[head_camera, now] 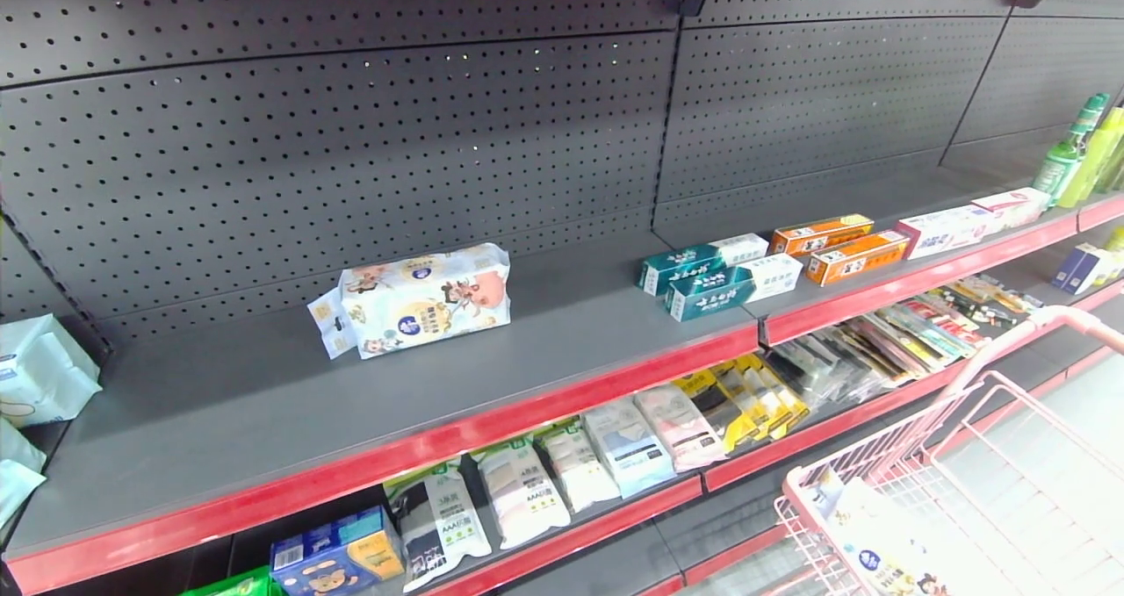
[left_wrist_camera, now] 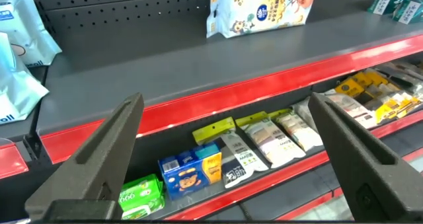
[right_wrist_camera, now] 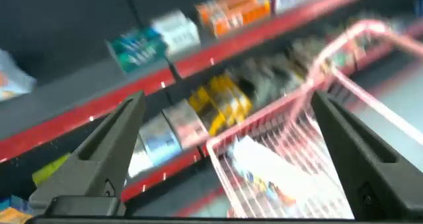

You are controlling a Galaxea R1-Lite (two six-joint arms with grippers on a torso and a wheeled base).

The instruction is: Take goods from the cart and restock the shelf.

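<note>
Shelving: grey shelf (head_camera: 263, 403), red front edge, pegboard behind.
Stocked pack: printed tissue pack (head_camera: 421, 299) stands near the shelf's back edge.
Cart: pink wire cart (head_camera: 881, 445) holds a similar pack (head_camera: 878, 543) at its left corner.
Left gripper (left_wrist_camera: 226, 100): fingers spread, empty, facing the shelf's front edge.
Right gripper (right_wrist_camera: 228, 97): fingers spread, empty, above the cart.

Print on the tissue pack (head_camera: 421, 302) and toothpaste boxes (head_camera: 733, 287) is too small to read.
</note>
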